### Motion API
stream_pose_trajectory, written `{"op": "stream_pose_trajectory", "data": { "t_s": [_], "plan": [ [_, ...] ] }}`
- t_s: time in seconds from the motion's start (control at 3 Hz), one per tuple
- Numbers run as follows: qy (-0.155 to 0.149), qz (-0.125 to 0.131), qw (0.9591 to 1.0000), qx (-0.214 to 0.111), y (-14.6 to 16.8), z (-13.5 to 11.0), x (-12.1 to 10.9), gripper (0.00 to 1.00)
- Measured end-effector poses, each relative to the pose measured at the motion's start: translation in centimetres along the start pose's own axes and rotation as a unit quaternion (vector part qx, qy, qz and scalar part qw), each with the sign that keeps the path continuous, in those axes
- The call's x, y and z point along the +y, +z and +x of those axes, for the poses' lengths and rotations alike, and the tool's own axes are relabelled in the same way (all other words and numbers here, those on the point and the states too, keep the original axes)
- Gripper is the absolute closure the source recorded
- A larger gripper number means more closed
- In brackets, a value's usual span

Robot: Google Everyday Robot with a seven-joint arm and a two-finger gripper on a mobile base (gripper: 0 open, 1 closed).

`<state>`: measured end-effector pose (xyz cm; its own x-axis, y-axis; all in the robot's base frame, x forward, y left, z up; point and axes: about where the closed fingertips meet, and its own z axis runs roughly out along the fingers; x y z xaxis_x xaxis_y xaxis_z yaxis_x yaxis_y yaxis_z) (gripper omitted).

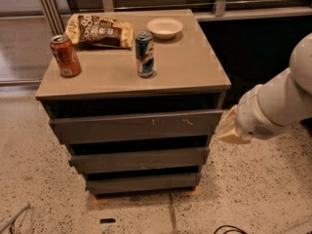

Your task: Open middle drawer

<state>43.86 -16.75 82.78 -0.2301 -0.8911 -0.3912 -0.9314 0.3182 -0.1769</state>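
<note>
The cabinet has three dark grey-brown handleless drawer fronts, stepped back toward the floor. The middle drawer (139, 159) is the plain panel between the widest top front (97, 126), which has pale scratch marks, and the narrowest bottom front (144, 183). It looks flush and closed. My gripper (227, 127) is cream-coloured on a white arm (282, 104). It hangs just off the cabinet's right side, level with the top front and above the middle drawer's right end, apart from it.
On the cabinet top (185, 67) stand a red soda can (65, 55), a blue-and-silver can (145, 54), a chip bag (100, 30) and a small white bowl (165, 27). Speckled floor surrounds the cabinet. A dark wall and railing run behind.
</note>
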Motion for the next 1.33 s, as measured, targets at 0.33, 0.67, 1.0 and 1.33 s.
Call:
{"op": "stream_pose_trajectory", "data": {
  "t_s": [0.33, 0.67, 1.0, 1.33],
  "plan": [
    [0.003, 0.023, 0.9997, -0.013, 1.4, -0.2, -1.0, 1.00],
    [0.003, 0.023, 0.9997, -0.013, 1.4, -0.2, -1.0, 1.00],
    [-0.004, 0.022, 0.9997, -0.011, 3.2, 0.6, -0.3, 1.00],
    [-0.020, 0.007, 0.9996, -0.017, 10.4, 3.2, 1.8, 1.00]
  ]
}}
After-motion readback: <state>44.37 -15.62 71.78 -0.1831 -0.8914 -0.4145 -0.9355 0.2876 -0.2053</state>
